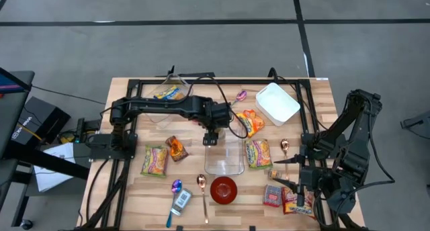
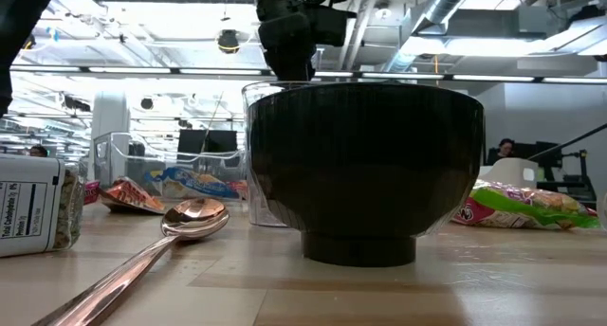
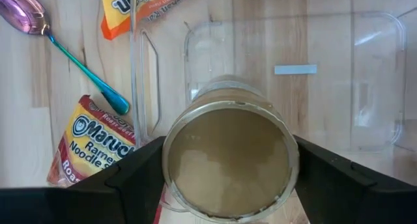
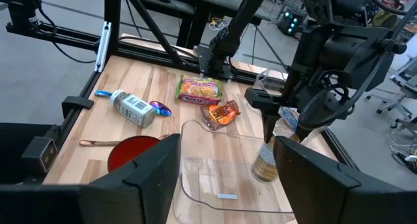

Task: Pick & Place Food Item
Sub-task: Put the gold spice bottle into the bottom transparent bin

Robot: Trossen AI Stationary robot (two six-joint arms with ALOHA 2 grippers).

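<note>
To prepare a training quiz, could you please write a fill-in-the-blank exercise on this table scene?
1. The left end effector, with a can at it, is over the clear ___.
2. The bowl next to the copper spoon is ___.
3. The right end effector waits at the table's right side with its jaws ___.

Missing words: container; red; open.
</note>
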